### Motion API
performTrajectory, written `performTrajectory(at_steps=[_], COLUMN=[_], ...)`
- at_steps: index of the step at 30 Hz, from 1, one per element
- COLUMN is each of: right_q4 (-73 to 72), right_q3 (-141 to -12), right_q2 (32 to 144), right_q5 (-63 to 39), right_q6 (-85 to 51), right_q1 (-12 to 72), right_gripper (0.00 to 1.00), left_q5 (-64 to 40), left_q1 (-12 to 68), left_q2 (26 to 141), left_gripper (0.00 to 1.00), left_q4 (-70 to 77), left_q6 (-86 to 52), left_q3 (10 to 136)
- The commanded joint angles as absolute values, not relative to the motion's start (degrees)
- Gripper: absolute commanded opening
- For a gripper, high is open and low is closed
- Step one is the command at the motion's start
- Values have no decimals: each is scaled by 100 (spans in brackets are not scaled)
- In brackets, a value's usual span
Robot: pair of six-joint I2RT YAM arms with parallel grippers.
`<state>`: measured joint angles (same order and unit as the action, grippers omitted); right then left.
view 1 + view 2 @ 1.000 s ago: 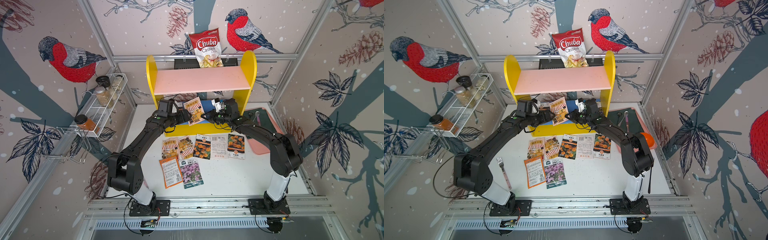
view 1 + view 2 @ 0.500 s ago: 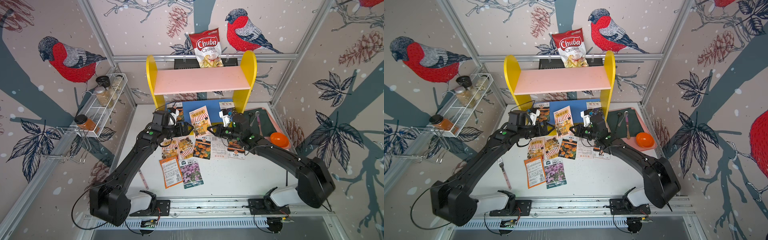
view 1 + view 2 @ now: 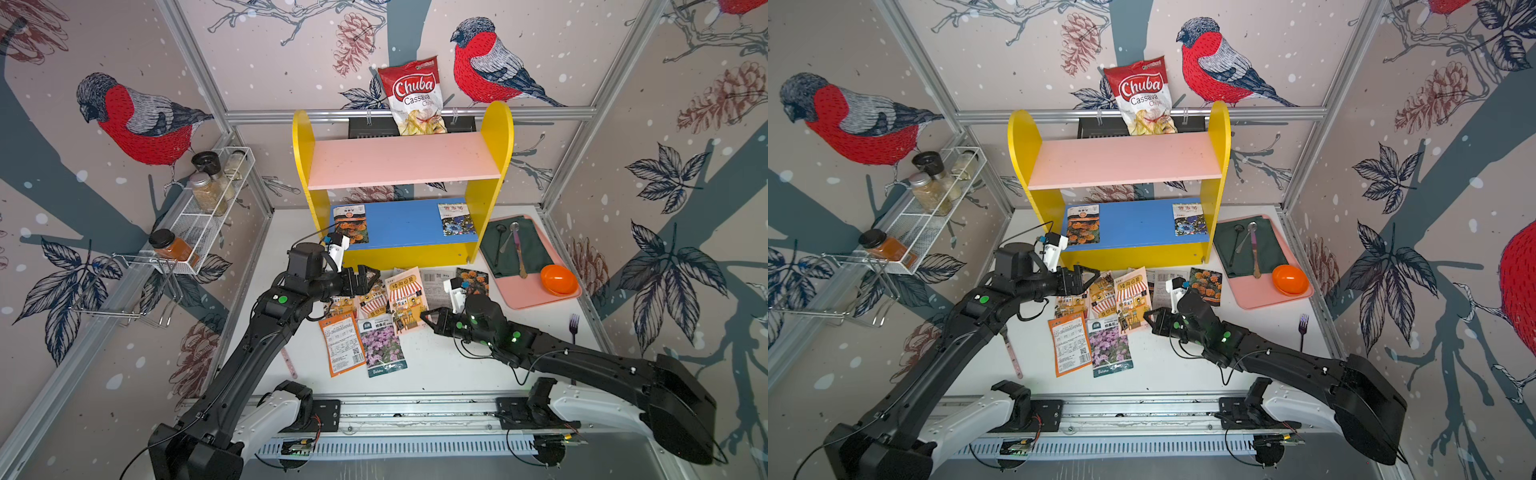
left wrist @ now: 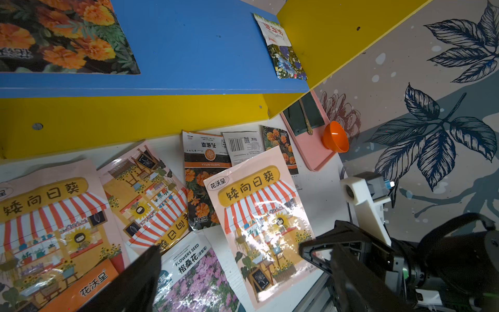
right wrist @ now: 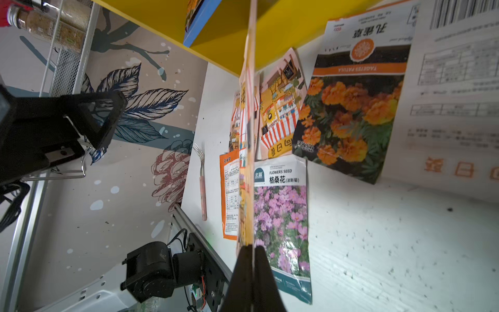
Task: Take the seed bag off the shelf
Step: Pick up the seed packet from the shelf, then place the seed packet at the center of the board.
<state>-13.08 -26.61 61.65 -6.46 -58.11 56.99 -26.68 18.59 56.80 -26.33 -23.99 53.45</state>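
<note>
Left claw point(image 3: 368, 277) hangs wide open and empty before the shelf point(image 3: 399, 226). Centre: the seed bag point(image 3: 405, 299) is off the shelf, over loose packets point(image 3: 382, 347) on the bench point(image 3: 457, 374), its corner pinched in the clenched right claw point(image 3: 426, 320). Best lower it flat, then let go.

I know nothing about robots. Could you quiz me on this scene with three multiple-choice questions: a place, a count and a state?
1. Where is the orange bowl? A) pink upper board B) pink tray C) wire spice rack
2. How many seed packets lie on the blue lower board? A) none B) four C) two
3. The right pincer is: A) shut on a seed bag B) open and empty C) shut on a fork

Answers: B, the bowl rests on the tray; C, a marigold packet and a blue-flower packet lie there; A, it pinches the bag's edge.
</note>
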Motion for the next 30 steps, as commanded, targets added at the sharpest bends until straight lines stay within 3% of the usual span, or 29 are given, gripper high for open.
performTrajectory(at_steps=[1,11,24,30], right_q4=[-1636,-1753,-2442,-2103], right_q3=[-2372,-1760,-1499,-1564], right_q2=[6073,6014,6895,6972], right_q5=[22,626,240,465], right_q6=[-6507,-7225,-7400,-7439], right_q1=[6034,6687,6890,7032], right_gripper=[0,0,0,0], left_q5=[-2545,-2407,-2406,-2335], left_q1=[1856,1857,1857,1855], left_q2=[5601,5502,5510,5469], left_gripper=[97,97,97,97], left_q4=[-2551,-2334,-2092,-2123], left_q6=[-2365,-2443,-2559,-2564], left_q3=[5261,5021,4846,4823])
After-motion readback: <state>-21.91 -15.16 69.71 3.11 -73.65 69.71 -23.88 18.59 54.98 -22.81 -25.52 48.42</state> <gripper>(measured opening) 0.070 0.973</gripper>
